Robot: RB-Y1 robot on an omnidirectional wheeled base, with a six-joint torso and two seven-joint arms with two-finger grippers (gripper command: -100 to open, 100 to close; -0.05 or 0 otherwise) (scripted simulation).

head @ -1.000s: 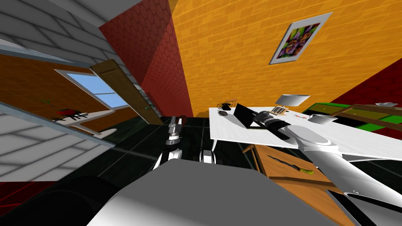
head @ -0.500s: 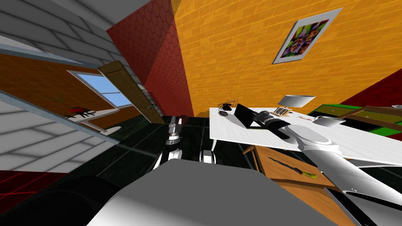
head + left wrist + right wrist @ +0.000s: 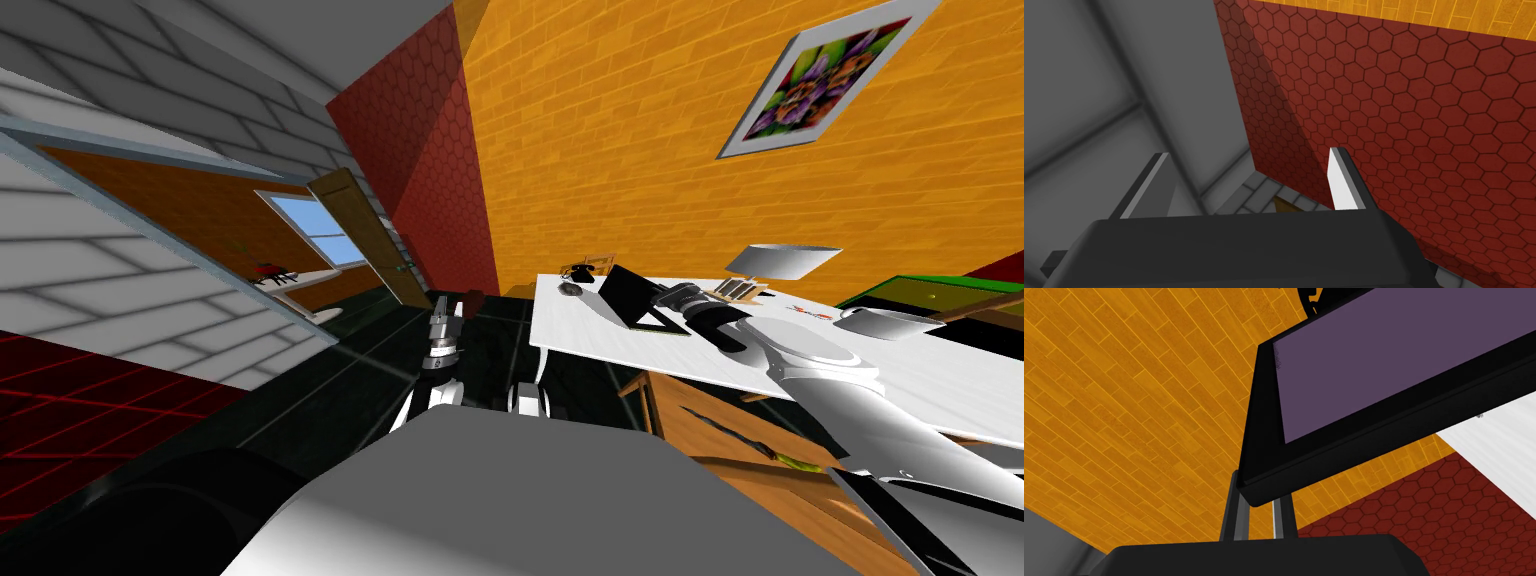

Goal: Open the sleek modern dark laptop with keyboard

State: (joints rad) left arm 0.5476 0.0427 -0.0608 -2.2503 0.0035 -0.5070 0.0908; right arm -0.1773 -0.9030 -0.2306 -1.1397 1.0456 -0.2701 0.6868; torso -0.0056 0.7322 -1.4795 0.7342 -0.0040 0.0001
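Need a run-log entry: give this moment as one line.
right gripper: jaws shut on lid | lid: raised | left gripper: jaws open

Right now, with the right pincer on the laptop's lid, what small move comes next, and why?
Probably swing the laptop lid a little further back. The right pincer is shut on its edge, and the head view suggests it stands raised but not fully open.

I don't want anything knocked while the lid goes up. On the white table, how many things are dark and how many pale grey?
Dark: 3 (laptop, black phone-like object, small dark lump)
Pale grey: 2 (lampshade, bowl)
Total: 5
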